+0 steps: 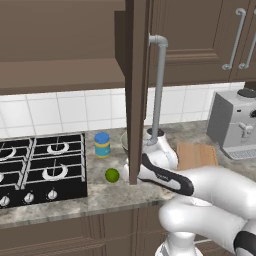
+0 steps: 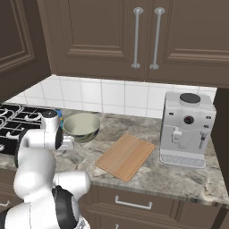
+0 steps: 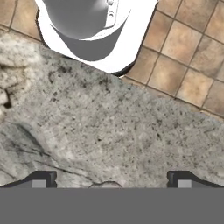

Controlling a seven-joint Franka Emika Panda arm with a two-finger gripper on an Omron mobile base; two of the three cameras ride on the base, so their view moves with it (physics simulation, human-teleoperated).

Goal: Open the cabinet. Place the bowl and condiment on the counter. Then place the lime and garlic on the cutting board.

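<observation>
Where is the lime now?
In the left base view the lime lies on the counter, in front of the condiment, right of the stove.

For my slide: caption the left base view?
Dark cabinet door open; blue-lidded yellow jar and green lime on marbled counter.

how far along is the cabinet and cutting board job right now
Done: the cabinet door stands open, and the bowl and condiment sit on the counter. In hand: nothing; the tool points down at bare counter, jaws wide. Left: the lime lies on the counter, and the cutting board is bare. I can't make out the garlic.
</observation>
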